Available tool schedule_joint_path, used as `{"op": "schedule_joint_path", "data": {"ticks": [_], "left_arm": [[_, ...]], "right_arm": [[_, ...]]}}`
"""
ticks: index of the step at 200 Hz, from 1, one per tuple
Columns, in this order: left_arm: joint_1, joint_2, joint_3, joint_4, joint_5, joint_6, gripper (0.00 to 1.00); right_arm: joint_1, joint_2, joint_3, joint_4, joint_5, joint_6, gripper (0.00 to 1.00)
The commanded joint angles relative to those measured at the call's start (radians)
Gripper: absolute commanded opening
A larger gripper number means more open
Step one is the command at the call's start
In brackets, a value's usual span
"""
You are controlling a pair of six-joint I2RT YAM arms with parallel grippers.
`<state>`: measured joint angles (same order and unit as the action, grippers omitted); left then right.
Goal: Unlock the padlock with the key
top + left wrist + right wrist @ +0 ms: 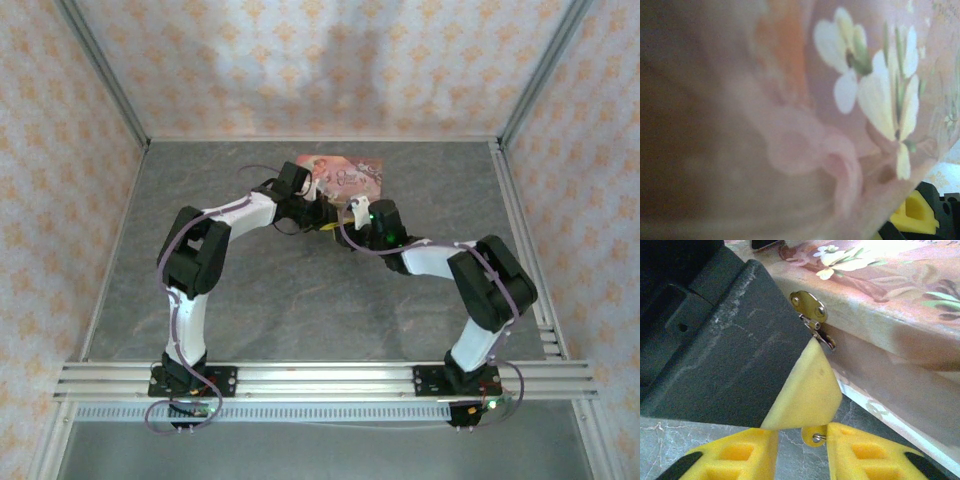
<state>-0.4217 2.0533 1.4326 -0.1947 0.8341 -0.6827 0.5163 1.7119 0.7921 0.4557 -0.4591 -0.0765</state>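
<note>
The padlock, a tiny blue-bodied lock with a thin metal shackle, cannot be made out. By judgement it hangs at the gold-coloured metal hasp (809,306) on the near side of the pink flower-printed tin box (880,285), covered by the yellow pad (805,390) of the left tool (316,208). What is taken to be the thin metal key (815,436) appears as a small loop just near of that pad. It sits in the narrow gap between the yellow fingers of the right tool (802,442), touching the right-hand finger; whether it is pinched cannot be told. The spread of the left tool also cannot be told, since the pictures give no clear sight of both its fingers. Seen from above, both tools meet at the near edge of the tin box, which lies at the far centre of the grey stone-patterned counter (300,300). Progress, as judged: the tools are positioned at the hasp, but no insertion is evident. Remaining steps are seating the key, turning it and releasing the shackle.
</note>
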Motion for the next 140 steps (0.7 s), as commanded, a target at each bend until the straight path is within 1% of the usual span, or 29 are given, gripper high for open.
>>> {"op": "schedule_joint_path", "data": {"ticks": [1, 17, 33, 49, 72, 114, 140], "left_arm": [[0.004, 0.020, 0.020, -0.023, 0.091, -0.044, 0.00], [0.004, 0.020, 0.018, -0.023, 0.088, -0.043, 0.00], [0.004, 0.019, 0.019, -0.021, 0.089, -0.043, 0.00], [0.004, 0.019, 0.020, -0.022, 0.091, -0.043, 0.00], [0.005, 0.021, 0.019, -0.019, 0.092, -0.044, 0.00], [0.005, 0.019, 0.013, -0.017, 0.099, -0.045, 0.00], [0.004, 0.019, 0.012, -0.027, 0.096, -0.034, 0.00]], "right_arm": [[0.012, 0.022, 0.038, -0.002, -0.001, -0.015, 0.31], [0.015, 0.027, 0.039, -0.009, 0.001, -0.019, 0.37], [0.017, 0.027, 0.033, -0.009, 0.007, -0.022, 0.38], [0.021, 0.035, 0.037, -0.021, 0.005, -0.029, 0.39], [0.022, 0.042, 0.038, -0.009, 0.019, -0.029, 0.36], [0.024, 0.041, 0.054, 0.002, 0.018, -0.012, 0.20], [0.024, 0.045, 0.067, -0.010, -0.025, -0.004, 0.09]]}}
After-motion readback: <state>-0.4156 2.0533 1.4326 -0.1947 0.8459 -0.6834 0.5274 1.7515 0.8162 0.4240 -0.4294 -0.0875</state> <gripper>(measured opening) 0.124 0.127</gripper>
